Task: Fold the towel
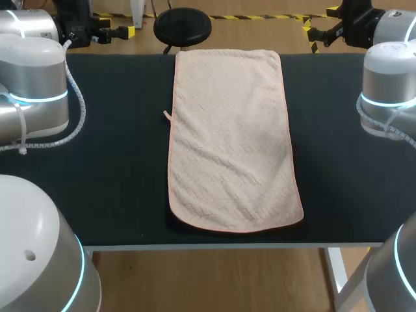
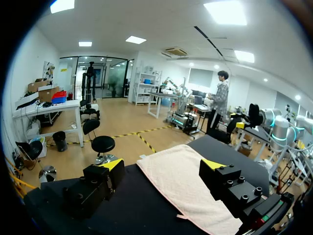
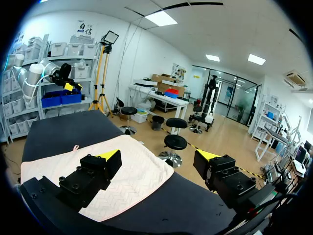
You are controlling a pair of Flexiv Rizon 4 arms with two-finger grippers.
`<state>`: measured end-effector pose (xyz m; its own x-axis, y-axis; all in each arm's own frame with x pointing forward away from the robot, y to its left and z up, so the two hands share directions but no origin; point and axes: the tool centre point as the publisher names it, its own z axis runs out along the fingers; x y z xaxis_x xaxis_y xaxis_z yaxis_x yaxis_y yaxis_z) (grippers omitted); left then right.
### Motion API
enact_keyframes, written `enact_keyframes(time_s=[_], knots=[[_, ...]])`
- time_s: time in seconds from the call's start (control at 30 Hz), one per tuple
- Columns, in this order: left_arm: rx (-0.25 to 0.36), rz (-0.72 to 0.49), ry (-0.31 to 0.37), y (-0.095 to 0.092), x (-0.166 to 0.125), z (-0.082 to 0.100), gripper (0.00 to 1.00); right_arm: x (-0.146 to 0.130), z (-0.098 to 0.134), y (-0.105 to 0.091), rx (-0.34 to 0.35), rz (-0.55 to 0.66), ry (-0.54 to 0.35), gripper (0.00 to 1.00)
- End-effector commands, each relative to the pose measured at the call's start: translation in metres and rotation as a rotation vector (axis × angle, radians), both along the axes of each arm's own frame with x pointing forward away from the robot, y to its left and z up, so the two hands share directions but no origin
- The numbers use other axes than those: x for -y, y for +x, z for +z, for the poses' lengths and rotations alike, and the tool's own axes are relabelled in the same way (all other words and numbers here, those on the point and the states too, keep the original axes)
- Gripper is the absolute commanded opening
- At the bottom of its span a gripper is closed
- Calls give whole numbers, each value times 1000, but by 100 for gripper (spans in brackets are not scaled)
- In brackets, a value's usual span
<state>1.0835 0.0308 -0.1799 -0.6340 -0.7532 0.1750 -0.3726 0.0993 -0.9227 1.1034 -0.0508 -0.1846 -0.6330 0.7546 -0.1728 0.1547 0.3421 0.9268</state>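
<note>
Our towel (image 1: 231, 140) lay flat mid-frame on the table (image 1: 110, 182) (loop tag (image 1: 167, 116), left edge); our left gripper (image 2: 164, 165) and right gripper (image 3: 159, 156) stood spread-fingered.

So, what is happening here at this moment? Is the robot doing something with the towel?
Nothing is handling the towel right now. The pink towel lies spread flat in the middle of the dark table, running from the far edge toward the near edge. The left gripper and the right gripper are both open and empty, near the table's far corners and apart from the towel. The folding seems not yet begun.
</note>
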Motion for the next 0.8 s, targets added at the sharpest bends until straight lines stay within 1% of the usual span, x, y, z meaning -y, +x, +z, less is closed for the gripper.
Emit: enact_keyframes(time_s=[0.03,0.67,0.7,0.77,0.8], knots=[[4,3,-1,0,1,-1,100,0,0,0,0,1,-1,100],[4,3,-1,0,1,-1,100,0,0,0,0,1,-1,100],[10,-17,57,1,1,-2,100,-2,-1,3,-18,14,-103,100],[28,-97,170,1,7,0,100,-11,2,3,-23,94,-321,100],[33,-141,269,0,10,1,100,-15,3,4,-30,136,-408,100]])
